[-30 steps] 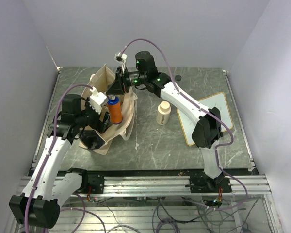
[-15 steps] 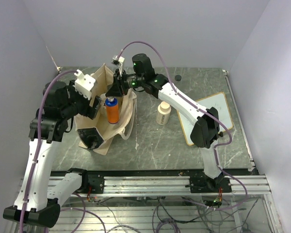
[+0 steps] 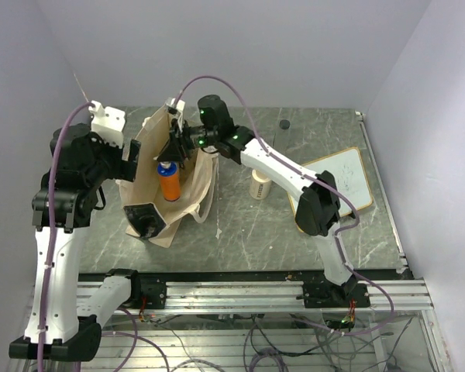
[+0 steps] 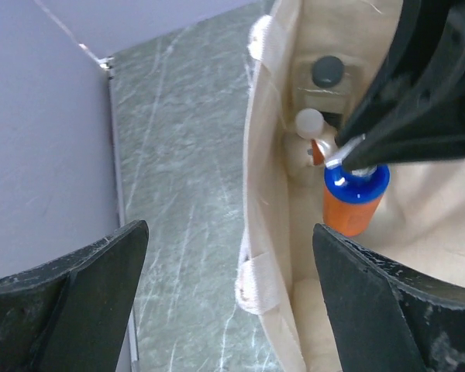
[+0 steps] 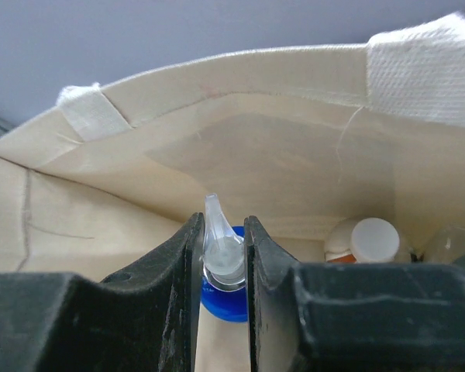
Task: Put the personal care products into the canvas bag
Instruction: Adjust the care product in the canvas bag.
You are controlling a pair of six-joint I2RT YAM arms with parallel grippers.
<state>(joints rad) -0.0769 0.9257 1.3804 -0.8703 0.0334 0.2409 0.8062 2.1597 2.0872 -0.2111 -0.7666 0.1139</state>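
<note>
The canvas bag (image 3: 195,190) lies on the table with its mouth open. My right gripper (image 3: 169,159) reaches into that mouth, shut on the clear nozzle of the blue-and-orange bottle (image 3: 168,184), which hangs upright inside. The right wrist view shows the nozzle pinched between the fingers (image 5: 178,271) above the blue bottle (image 5: 221,304). More bottles (image 5: 372,239) rest deeper in the bag (image 5: 256,139). My left gripper (image 3: 133,155) hovers open at the bag's left rim (image 4: 263,225), holding nothing, with the bottle (image 4: 353,209) to its right. A cream bottle (image 3: 259,186) stands on the table.
A wood-framed whiteboard (image 3: 342,180) lies at the right of the table, partly under the right arm. A small dark round cap (image 3: 284,124) sits at the back. Grey walls close in the table at the left, back and right.
The left gripper has pulled up and back to the left, away from the bottle. The right gripper has carried the bottle leftward and lower into the bag.
</note>
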